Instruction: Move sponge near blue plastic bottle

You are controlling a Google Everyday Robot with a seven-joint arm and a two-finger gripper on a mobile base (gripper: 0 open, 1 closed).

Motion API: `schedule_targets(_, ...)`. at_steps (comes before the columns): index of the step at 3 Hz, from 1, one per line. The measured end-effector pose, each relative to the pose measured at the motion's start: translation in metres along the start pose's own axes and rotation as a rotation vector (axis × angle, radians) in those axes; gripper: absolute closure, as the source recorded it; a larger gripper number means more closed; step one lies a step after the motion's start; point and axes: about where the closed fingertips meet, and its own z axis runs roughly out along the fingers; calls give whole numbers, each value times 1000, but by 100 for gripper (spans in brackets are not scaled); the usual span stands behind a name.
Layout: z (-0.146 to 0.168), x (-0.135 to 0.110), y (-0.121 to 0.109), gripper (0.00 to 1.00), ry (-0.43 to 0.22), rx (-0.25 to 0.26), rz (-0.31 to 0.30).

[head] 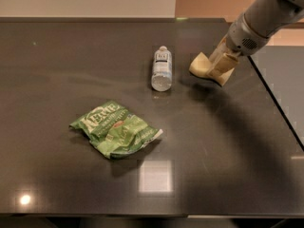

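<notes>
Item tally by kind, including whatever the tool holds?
blue plastic bottle: 1
sponge: 1, in the opening tool just beside the bottle
green snack bag: 1
Total: 3

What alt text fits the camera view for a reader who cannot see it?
The gripper, reaching in from the upper right, is opening around the pale yellow sponge, close beside the blue plastic bottle, which lies on its side on the dark table. A crumpled green snack bag lies nearer the camera, apart from both.
</notes>
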Motion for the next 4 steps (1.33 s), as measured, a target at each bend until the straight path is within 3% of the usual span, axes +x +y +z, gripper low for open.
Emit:
schedule_targets(1, 18, 3, -10, 59, 6, -24, 4)
schedule_targets(3, 44, -7, -9, 12, -2, -77, -13)
schedule_targets(4, 49, -11, -8, 0, -9, -87, -17)
